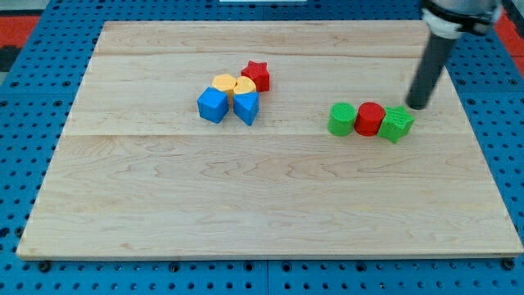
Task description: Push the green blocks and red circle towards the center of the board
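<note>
With the gripperless rod's tip (417, 106) just right of and behind the row of left green block (341, 119), red circle (370, 119) and right green block (396, 124), a steady leftward push along the row's axis keeps them together.

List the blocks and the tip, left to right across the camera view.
Blue cube → red star → green block → red circle → second green block → my tip, just above and right of that last green block. The yellow blocks and the second blue block overlap, so they are left out.
</note>
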Tool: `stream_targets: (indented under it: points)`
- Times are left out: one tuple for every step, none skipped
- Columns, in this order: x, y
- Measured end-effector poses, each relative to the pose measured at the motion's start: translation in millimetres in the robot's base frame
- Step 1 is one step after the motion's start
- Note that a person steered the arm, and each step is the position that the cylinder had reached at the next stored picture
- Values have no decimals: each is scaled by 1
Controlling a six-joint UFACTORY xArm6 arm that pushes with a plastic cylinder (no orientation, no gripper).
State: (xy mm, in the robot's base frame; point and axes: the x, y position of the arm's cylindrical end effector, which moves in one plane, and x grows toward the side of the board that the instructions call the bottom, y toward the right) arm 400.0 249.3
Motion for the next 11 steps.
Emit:
stream_targets:
  points:
    - [43, 34]
    - [39, 15]
    - [16, -23]
    - [-2, -58]
    - [0, -53]
    - [17, -18]
    - [33, -13]
    - [33, -30]
    - [33, -58]
    - [32, -77]
    - [22, -100]
